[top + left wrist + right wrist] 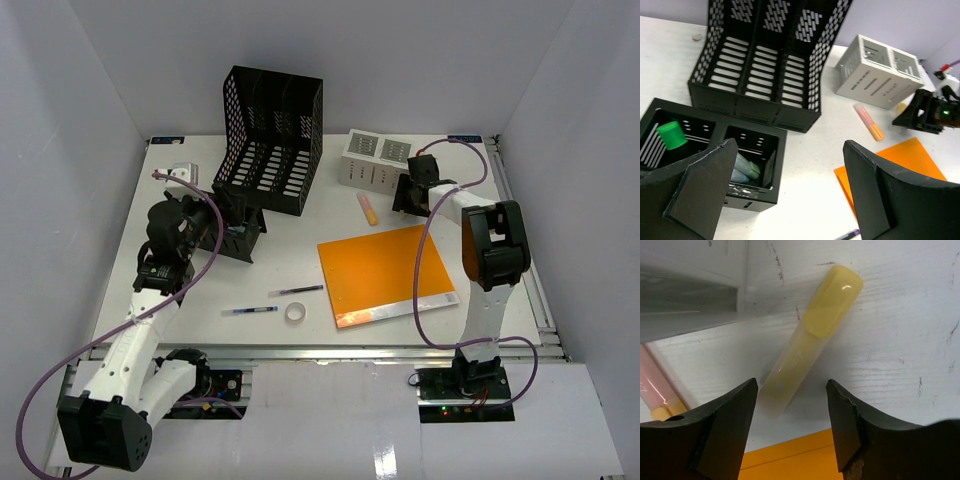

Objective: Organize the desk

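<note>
Right pincer (791, 387) apart astride yellow highlighter (815, 325) — left pincer (790, 145) agape.
We judge little done: pen (300, 290), tape (295, 313) loose beside orange folder (385, 270).

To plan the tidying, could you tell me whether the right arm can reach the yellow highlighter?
Probably yes: its open jaws straddle one end of the yellow highlighter, which lies flat on the desk, with nothing else between them.

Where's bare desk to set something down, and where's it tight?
Bare: the desk middle between the black organizer, folder and pens; also the strip between the tape and the front rail. Tight: back right, where the right gripper straddles a yellow highlighter beside the white bin.
</note>
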Robot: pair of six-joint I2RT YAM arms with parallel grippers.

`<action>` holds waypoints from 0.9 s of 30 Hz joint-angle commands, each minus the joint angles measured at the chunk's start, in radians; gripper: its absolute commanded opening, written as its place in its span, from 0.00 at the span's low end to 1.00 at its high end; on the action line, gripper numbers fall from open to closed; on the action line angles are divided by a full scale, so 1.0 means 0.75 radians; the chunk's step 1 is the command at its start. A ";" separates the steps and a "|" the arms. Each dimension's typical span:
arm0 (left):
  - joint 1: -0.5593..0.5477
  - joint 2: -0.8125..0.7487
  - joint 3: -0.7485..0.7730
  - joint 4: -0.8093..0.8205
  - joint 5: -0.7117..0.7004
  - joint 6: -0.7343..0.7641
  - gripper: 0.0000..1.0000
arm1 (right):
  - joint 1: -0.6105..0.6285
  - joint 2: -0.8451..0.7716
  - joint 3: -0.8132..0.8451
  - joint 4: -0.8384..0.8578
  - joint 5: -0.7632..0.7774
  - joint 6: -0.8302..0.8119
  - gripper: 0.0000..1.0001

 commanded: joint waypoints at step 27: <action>-0.121 0.143 -0.267 0.543 0.607 -0.806 0.98 | -0.276 -0.227 -0.257 0.176 -0.289 -0.157 0.22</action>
